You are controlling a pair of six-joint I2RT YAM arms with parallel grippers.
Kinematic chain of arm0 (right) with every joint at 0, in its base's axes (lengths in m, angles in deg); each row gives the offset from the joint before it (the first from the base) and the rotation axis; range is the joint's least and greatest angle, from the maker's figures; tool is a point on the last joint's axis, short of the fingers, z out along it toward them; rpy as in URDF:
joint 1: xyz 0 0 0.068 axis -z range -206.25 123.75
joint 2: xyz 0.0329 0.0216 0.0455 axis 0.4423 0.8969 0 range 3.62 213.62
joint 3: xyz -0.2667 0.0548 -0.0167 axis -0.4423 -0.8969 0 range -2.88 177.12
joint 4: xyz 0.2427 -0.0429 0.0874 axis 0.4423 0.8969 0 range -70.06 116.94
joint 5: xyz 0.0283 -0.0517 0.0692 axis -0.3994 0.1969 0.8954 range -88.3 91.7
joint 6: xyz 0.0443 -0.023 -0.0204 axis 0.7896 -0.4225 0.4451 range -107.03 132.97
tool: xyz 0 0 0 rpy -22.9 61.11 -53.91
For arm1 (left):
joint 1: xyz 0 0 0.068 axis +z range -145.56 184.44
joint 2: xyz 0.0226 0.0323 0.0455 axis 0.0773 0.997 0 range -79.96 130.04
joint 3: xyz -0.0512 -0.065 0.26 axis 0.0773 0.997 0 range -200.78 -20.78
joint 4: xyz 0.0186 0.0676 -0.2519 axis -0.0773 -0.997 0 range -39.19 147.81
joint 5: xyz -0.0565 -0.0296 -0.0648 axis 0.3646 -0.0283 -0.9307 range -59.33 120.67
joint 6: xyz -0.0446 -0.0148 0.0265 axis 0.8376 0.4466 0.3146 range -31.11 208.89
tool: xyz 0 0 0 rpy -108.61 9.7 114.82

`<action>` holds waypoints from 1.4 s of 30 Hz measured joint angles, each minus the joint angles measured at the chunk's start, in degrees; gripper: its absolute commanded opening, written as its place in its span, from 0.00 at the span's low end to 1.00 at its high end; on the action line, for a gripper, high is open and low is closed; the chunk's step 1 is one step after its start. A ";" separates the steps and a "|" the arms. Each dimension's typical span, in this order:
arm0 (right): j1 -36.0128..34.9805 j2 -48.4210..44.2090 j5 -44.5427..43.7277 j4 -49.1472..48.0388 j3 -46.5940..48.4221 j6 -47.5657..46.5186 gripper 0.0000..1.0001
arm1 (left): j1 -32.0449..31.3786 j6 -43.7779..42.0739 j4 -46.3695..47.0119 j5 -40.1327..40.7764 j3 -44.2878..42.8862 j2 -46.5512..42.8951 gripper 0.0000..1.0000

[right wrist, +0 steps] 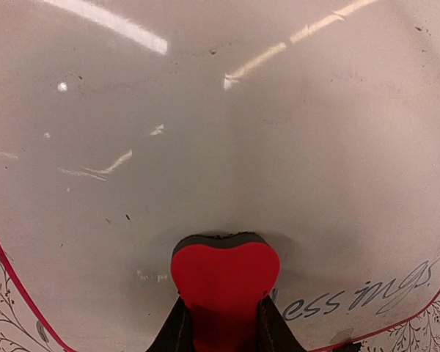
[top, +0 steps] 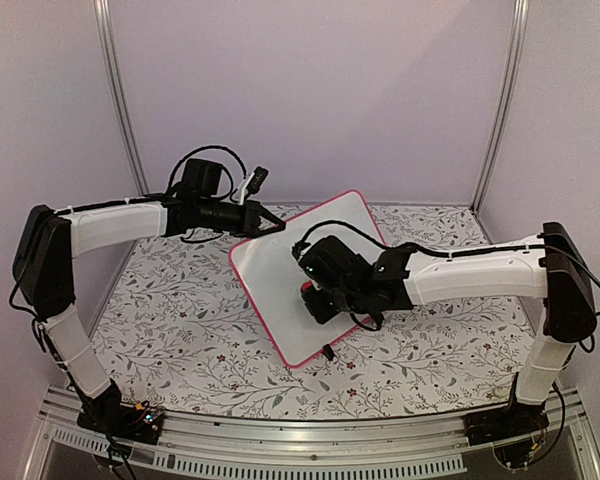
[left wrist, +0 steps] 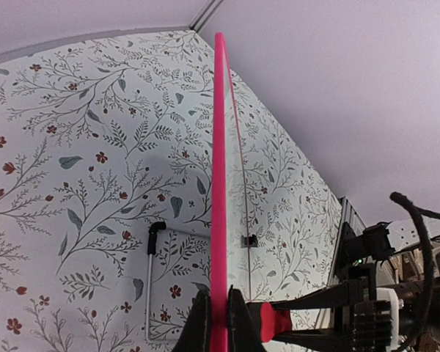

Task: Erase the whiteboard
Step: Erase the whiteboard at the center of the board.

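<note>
Whiteboard [top: 275, 285]: large flat white rectangular board, thin pink-red rim, rounded corners. It stood tilted, its far edge raised off the table, near the middle of the floral-patterned table [top: 180, 330], turned at an angle to the table edges.

Progress: judged mostly done. In the right wrist view nearly all of the visible surface was bare white, with only faint smudges, specks and light glare. One patch of dark cursive handwriting [right wrist: 359, 297] was left, close to the rim at the lower right of that view. Its letters were only partly readable. Parts of the board under the right arm were hidden in the top view, so I could not tell whether they were clean.

Left hand [left wrist: 218, 323]: jaws fully closed on the pink-red rim at the board's far left edge, steadying it. The board showed edge-on in the left wrist view.

Right hand [right wrist: 224, 323]: over the board's middle, fingers clamped on a red heart-shaped eraser [right wrist: 224, 275] block with a dark felt pad. The pad appeared to be pressed against the white surface.

Relation: the leftover writing sat just beside the eraser on its right, apart from it. A sideways wipe towards the rim seemed the likely remaining step.
</note>
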 measured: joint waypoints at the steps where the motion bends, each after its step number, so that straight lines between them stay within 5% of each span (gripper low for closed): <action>1: 0.02 -0.09 0.15 -0.37 -0.26 0.00 0.00 | 0.00 0.00 0.00 0.00 0.00 0.00 0.00; 25: -1.97 -2.95 1.64 3.39 -6.38 2.62 0.00 | 0.00 0.00 -0.02 -0.04 0.00 0.00 0.00; 42: 2.73 -5.51 -0.46 0.96 -3.87 0.39 0.00 | 0.00 0.00 -0.02 -0.02 0.00 0.00 0.00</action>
